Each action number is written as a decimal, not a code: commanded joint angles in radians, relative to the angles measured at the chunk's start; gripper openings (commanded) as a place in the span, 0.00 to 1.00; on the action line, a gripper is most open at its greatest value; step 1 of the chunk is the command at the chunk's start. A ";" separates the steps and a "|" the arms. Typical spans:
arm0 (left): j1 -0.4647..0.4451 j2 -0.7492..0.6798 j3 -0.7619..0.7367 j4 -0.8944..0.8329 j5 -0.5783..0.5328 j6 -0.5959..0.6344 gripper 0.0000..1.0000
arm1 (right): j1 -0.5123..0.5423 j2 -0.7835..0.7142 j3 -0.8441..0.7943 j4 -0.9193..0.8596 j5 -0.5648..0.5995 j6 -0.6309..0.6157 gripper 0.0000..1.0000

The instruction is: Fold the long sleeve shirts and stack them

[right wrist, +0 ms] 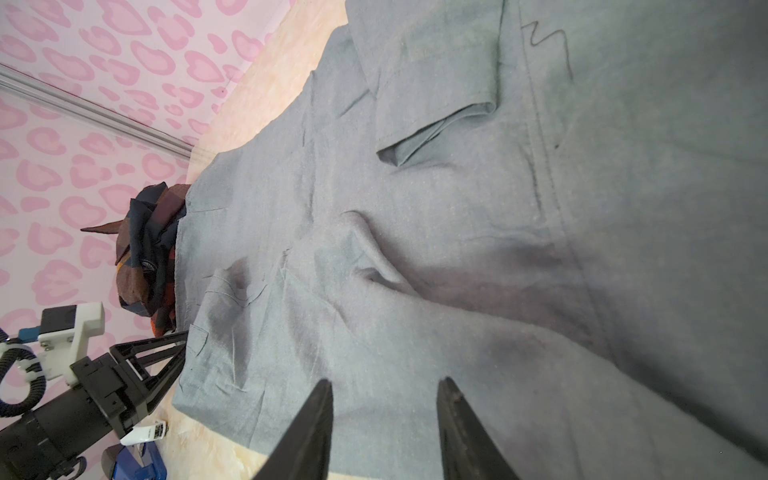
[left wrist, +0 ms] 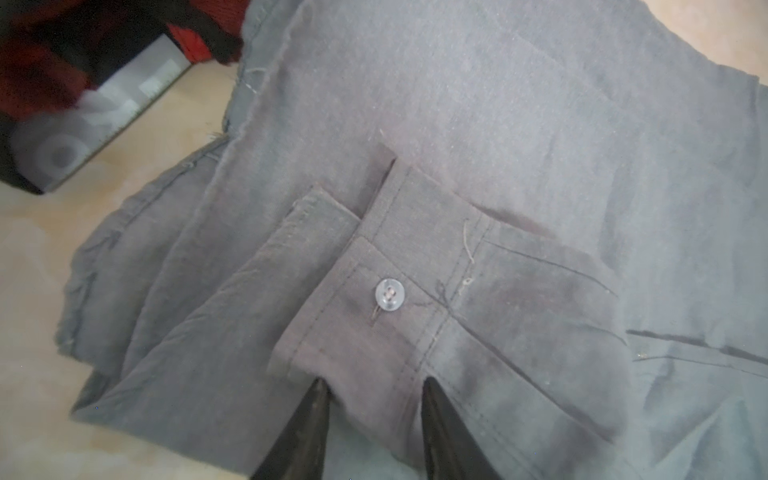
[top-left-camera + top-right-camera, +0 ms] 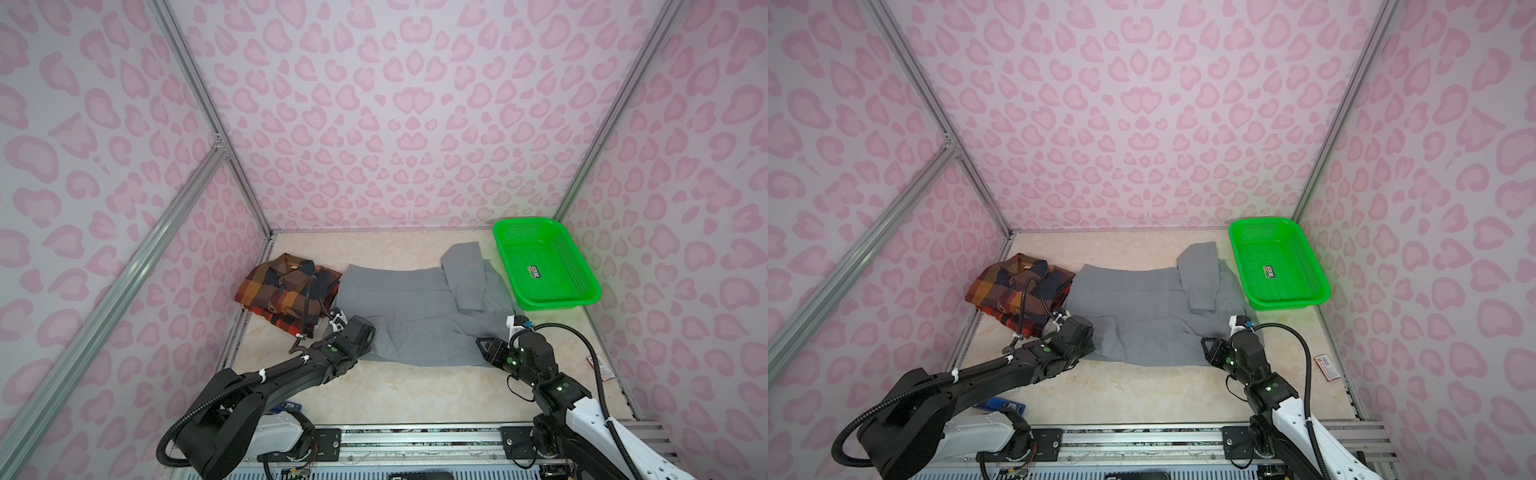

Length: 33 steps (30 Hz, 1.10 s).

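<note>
Left gripper (image 2: 375, 380): fingers part-way apart, astride the buttoned cuff (image 2: 374, 266) of the gray shirt (image 3: 415, 316); I cannot tell whether they bite. Right gripper (image 1: 386, 380): fingers spread over that shirt's near edge, nothing pinched. Gray shirt flat mid-table (image 3: 395, 395); plaid shirt (image 3: 282, 291) folded, just beside its left edge.

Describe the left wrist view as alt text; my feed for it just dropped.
A sleeve cuff with a clear button lies on the gray shirt, its edge between the left gripper's two black fingers, which stand apart. Beige tabletop and a blurred bit of the plaid shirt show to one side.
</note>
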 commanded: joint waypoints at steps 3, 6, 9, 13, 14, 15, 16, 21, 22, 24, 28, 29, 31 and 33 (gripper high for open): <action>0.015 0.001 0.037 0.001 -0.017 0.023 0.04 | 0.002 -0.006 -0.006 0.012 0.007 -0.009 0.42; 0.017 -0.034 0.079 -0.035 -0.057 0.071 0.04 | 0.001 0.007 -0.005 0.018 0.007 -0.007 0.42; 0.015 -0.102 0.095 -0.056 -0.130 0.143 0.04 | 0.001 0.026 -0.013 0.031 0.007 -0.006 0.42; 0.016 -0.175 0.042 -0.019 -0.217 0.232 0.04 | 0.000 0.061 -0.026 0.058 0.009 -0.003 0.41; 0.014 -0.187 0.024 -0.013 -0.255 0.242 0.04 | 0.000 0.068 -0.029 0.062 0.010 -0.003 0.41; 0.014 -0.198 0.002 -0.003 -0.298 0.250 0.04 | 0.000 0.075 -0.030 0.064 0.015 -0.003 0.41; 0.012 -0.208 -0.018 0.018 -0.324 0.262 0.04 | -0.001 0.080 -0.031 0.069 0.022 -0.003 0.41; -0.029 -0.225 -0.108 0.099 -0.453 0.263 0.04 | -0.004 0.133 -0.048 0.113 0.028 -0.001 0.42; -0.050 -0.226 -0.125 0.110 -0.493 0.258 0.04 | -0.005 0.147 -0.052 0.126 0.024 0.000 0.41; -0.079 -0.223 -0.142 0.121 -0.538 0.244 0.04 | -0.005 0.175 -0.058 0.148 0.020 0.005 0.41; -0.122 -0.224 -0.115 0.181 -0.545 0.312 0.04 | -0.008 0.204 -0.055 0.159 0.015 0.008 0.41; -0.130 -0.230 -0.095 0.199 -0.557 0.342 0.04 | -0.008 0.200 -0.052 0.152 0.018 0.007 0.41; -0.130 -0.239 -0.044 0.226 -0.576 0.385 0.04 | -0.010 0.189 -0.052 0.147 0.024 0.006 0.41; -0.130 -0.233 0.003 0.298 -0.565 0.476 0.04 | -0.011 0.176 -0.048 0.132 0.031 0.003 0.41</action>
